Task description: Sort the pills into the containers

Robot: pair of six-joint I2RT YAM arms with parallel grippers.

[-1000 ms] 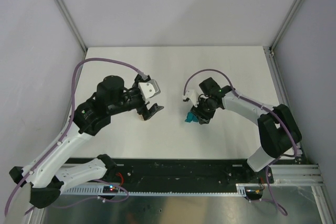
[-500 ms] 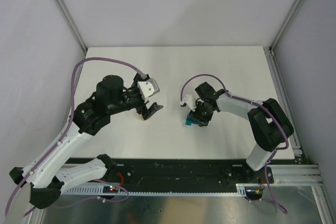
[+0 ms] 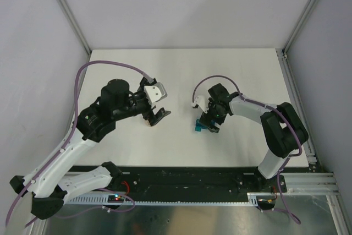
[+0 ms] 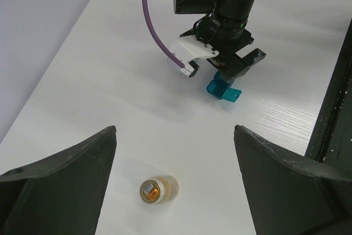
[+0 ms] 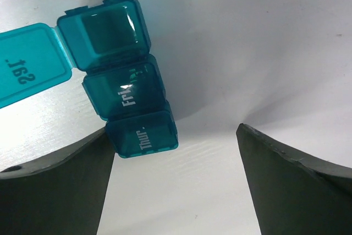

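The containers (image 5: 129,108) were seen lying on the table (image 3: 247,70) beneath the parted right gripper (image 3: 212,120), long axis offset toward one finger, well apart from the likewise parted left gripper (image 4: 175,130).

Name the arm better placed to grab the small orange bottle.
Left. The left gripper, open, hangs over the bottle; the right gripper is apart, at the teal containers.
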